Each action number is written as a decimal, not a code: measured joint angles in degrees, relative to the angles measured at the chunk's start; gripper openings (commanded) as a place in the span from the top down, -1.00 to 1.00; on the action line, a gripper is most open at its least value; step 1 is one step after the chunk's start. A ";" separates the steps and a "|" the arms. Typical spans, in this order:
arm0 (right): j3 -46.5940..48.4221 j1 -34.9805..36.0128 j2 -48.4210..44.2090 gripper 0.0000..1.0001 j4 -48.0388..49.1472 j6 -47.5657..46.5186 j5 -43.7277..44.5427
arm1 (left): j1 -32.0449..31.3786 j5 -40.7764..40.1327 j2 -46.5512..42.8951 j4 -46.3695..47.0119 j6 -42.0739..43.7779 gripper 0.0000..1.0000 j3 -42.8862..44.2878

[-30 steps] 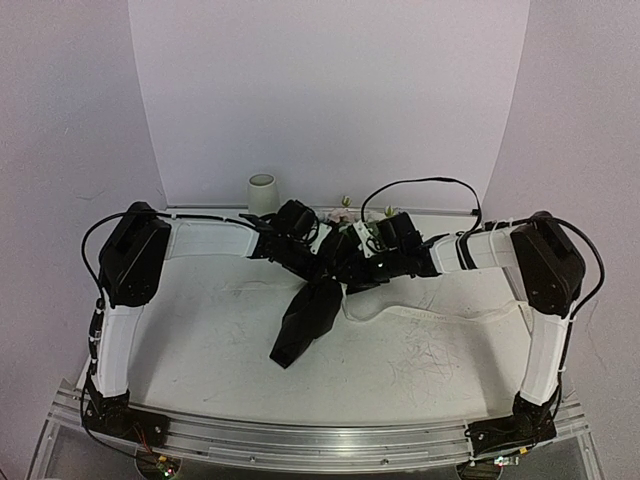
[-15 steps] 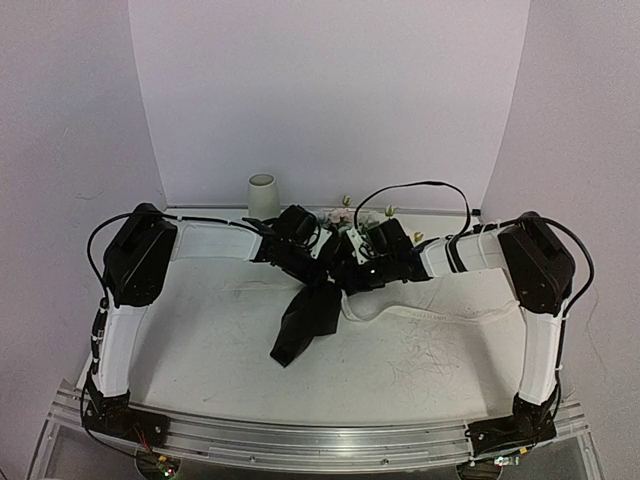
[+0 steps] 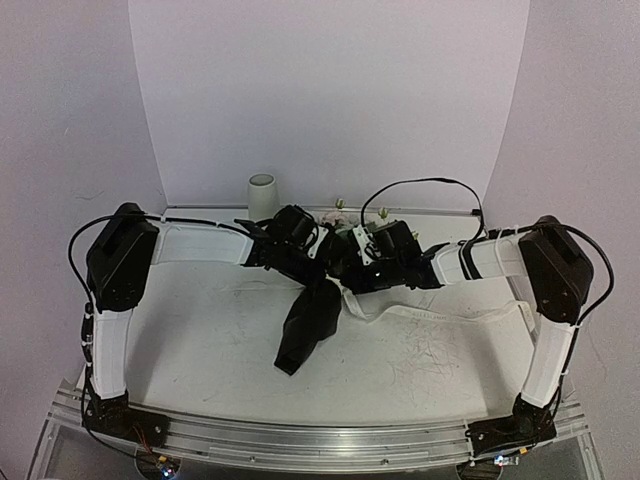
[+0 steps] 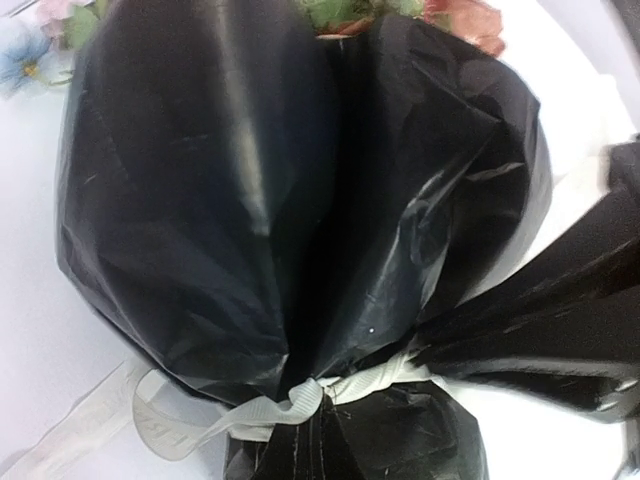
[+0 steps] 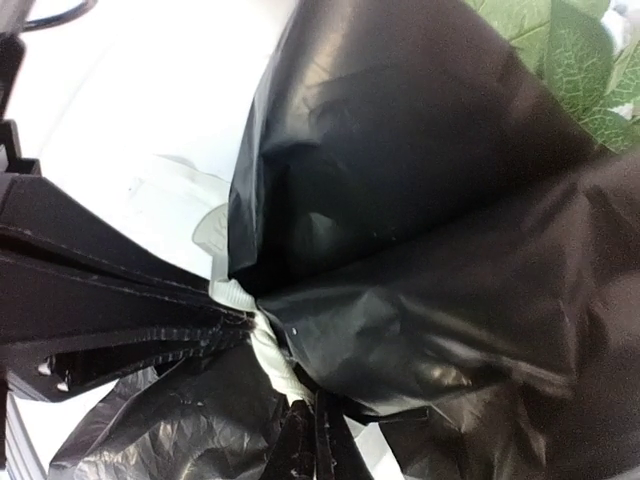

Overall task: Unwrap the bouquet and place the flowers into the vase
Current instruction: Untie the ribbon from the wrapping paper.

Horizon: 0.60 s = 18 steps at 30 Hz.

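left end effector (image 5: 243,316) pressed together at cream ribbon (image 4: 300,398) knot on bouquet (image 4: 250,200); right end effector (image 5: 312,425) pinching same cream ribbon; vase (image 3: 262,193) upright behind.

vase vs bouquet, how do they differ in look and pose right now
The vase is smooth matte white; the bouquet is wrapped in a crinkled black sheet. The vase stands upright at the table's back edge; the bouquet lies lengthwise mid-table. The vase is bare; the bouquet is cinched by a cream ribbon. Both are on the white table.
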 measured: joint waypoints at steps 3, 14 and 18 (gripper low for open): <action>-1.66 -0.24 -1.06 0.72 -0.94 0.43 1.80 | 0.43 -2.66 -0.78 -0.48 -0.88 0.89 -1.47; -3.65 -1.21 -1.38 0.50 -2.70 -0.21 -0.04 | 2.39 -3.60 -1.78 -0.39 -1.72 0.70 -3.50; -2.87 -1.21 -1.38 0.46 -2.36 -0.10 -3.48 | 2.35 -2.75 -2.26 -0.37 -1.81 0.78 -3.67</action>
